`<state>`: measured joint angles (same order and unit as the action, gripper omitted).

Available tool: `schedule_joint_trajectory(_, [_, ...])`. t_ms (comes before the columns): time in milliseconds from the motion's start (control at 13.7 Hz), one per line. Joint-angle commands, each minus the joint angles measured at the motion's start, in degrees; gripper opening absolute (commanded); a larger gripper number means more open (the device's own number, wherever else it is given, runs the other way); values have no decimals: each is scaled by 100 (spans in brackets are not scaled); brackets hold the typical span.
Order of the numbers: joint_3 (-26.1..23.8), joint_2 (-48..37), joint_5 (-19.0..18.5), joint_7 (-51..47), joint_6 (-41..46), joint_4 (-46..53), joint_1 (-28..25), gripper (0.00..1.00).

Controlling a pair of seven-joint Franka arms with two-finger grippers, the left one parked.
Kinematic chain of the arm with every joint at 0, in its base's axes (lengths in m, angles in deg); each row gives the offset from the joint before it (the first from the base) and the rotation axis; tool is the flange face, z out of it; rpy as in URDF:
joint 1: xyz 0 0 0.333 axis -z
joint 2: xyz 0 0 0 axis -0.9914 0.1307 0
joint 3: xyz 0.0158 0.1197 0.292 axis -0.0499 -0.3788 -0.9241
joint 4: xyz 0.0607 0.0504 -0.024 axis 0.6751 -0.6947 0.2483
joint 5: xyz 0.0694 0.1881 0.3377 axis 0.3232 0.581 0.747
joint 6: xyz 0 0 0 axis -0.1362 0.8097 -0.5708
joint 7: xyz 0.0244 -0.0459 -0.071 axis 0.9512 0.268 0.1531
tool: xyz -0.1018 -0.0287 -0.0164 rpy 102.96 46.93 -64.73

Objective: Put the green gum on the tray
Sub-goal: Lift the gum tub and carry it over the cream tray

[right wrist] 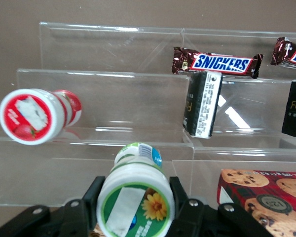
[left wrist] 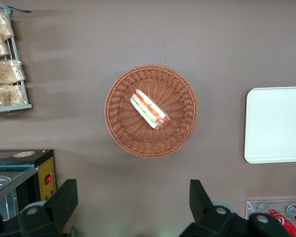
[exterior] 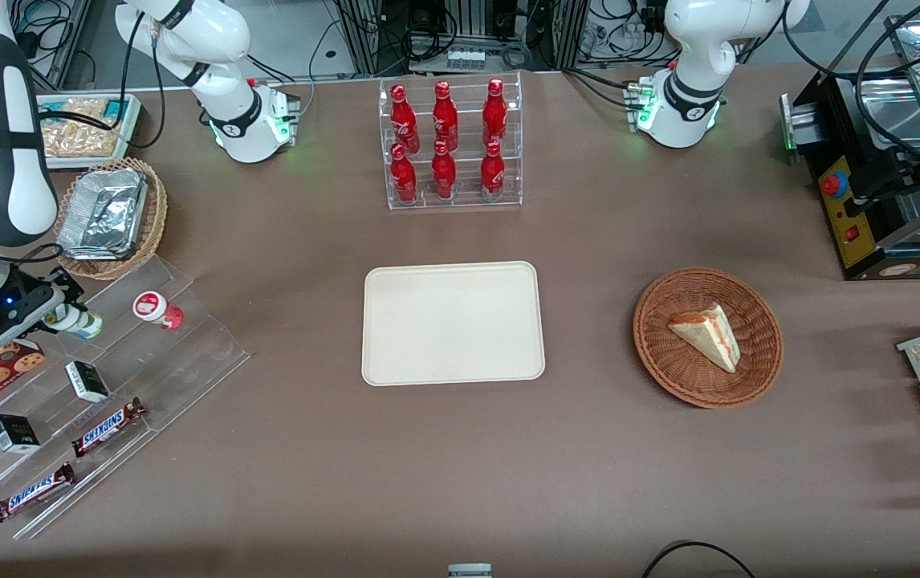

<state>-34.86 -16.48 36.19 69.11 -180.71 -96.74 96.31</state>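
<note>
The green gum (right wrist: 134, 205) is held between the two fingers of the gripper (right wrist: 135, 207), which are closed on its sides so it can be lifted off the clear shelf (exterior: 151, 353). The tray (exterior: 453, 323), well apart, is seen only from the front and the left wrist. The flower lid is seen only from the right wrist.

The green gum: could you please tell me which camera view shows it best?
The right wrist view: the green gum shows large in it, lid forward, between the hand's fingers. The front view shows it small, half hidden; the left wrist view misses it.
</note>
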Motion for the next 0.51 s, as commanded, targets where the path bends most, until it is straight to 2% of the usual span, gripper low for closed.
schedule_joint_trajectory(0, [-91, -18, 16, -369, 818, 562, -125, 0])
schedule_joint_trajectory(439, [-92, -53, -1, -1948, 1724, 959, -1082, 0])
